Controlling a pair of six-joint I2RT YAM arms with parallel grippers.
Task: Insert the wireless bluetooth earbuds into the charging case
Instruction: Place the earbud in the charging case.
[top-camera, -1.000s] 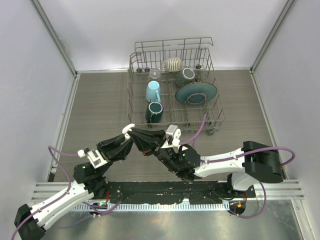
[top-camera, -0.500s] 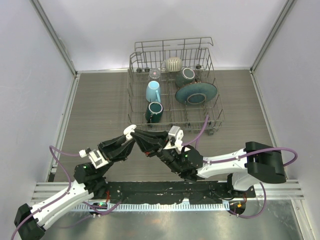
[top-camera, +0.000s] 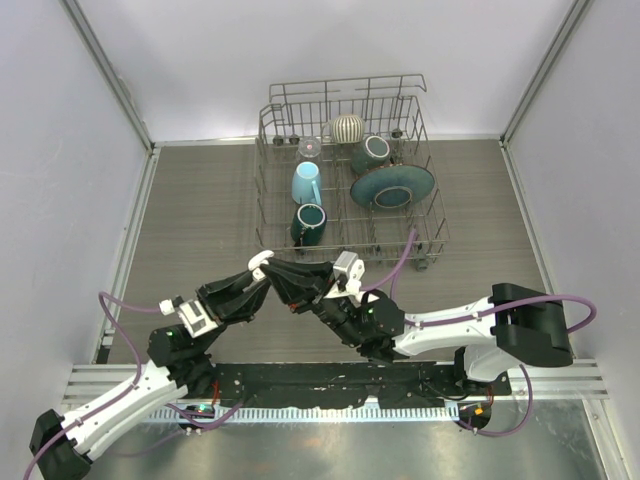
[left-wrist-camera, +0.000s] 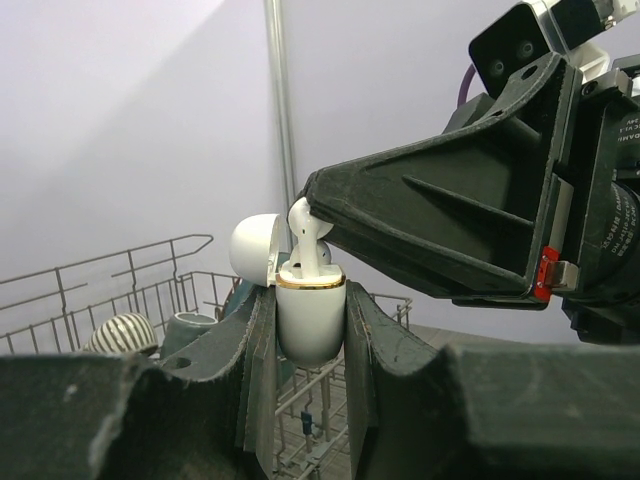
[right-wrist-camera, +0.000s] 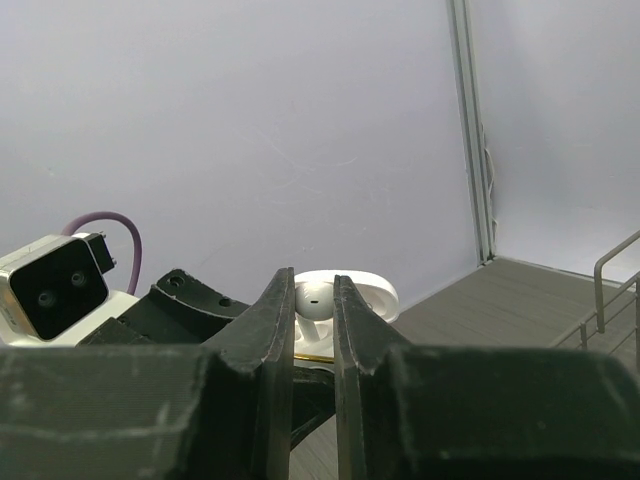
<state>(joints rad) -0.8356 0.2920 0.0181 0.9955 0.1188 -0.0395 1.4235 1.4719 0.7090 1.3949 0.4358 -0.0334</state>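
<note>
From overhead I see my left claw (top-camera: 262, 272) and right claw (top-camera: 274, 268) nose to nose above the counter (top-camera: 200, 220), a little toward 8 o'clock from its middle. The left arm reaches in from 7 o'clock, the right from 4. The white charging case (top-camera: 259, 260) shows at the left claw's tip. At 12 o'clock stands a wire dish rack (top-camera: 432, 215) holding a light blue mug (top-camera: 306, 183), a dark green mug (top-camera: 309, 222) and a teal plate (top-camera: 392, 186).

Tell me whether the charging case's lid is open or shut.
Open. The lid is swung back off the charging case, leaving its mouth exposed, with an earbud poised there.
</note>
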